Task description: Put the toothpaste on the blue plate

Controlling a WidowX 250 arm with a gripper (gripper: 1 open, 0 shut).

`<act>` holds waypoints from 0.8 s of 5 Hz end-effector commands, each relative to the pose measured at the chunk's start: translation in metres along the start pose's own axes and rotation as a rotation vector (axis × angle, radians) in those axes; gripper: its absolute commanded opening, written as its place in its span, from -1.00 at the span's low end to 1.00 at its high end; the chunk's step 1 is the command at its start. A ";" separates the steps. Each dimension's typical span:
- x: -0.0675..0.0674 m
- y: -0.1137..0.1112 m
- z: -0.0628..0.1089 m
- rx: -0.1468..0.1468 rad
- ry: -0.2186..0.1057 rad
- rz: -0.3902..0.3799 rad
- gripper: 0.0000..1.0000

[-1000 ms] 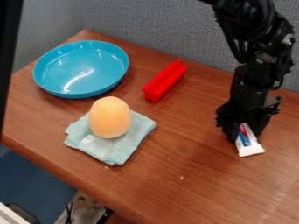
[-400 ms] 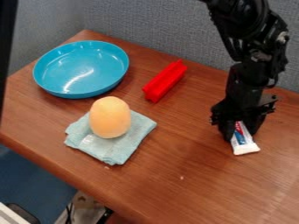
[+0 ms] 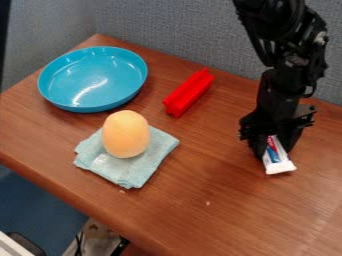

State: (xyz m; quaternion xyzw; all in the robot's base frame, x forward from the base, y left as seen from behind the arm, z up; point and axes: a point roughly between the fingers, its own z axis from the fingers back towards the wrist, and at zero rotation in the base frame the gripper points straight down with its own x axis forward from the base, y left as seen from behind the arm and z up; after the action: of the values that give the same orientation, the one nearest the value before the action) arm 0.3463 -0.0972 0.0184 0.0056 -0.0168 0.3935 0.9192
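Toothpaste, a small flat white tube with red and blue print (image 3: 275, 156), lies on the brown wooden bench (image 3: 214, 190) between the black tool's (image 3: 274, 143) downward fingers, seemingly clasped, well apart from the glossy round blue plate (image 3: 92, 78)

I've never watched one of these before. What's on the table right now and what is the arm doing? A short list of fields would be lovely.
surface: brown wooden table
toothpaste: small white tube lying flat at the right, wide crimped end toward the front edge
gripper: black, pointing down over the tube, jaws either side of it; tube not lifted
blue plate: turquoise dish at the far left, nothing in it
red block: between plate and arm
egg-shaped object: orange, resting on a pale teal cloth
task status: toothpaste not yet on the plate
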 end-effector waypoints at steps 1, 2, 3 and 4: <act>0.010 -0.003 0.033 -0.074 -0.039 0.012 -1.00; 0.011 -0.001 0.034 -0.074 -0.037 0.008 -1.00; 0.011 0.000 0.036 -0.074 -0.034 0.003 -1.00; 0.012 0.001 0.038 -0.075 -0.031 -0.001 -1.00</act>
State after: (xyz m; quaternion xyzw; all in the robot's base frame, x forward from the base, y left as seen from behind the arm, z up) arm 0.3422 -0.0921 0.0204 0.0075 -0.0059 0.3852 0.9228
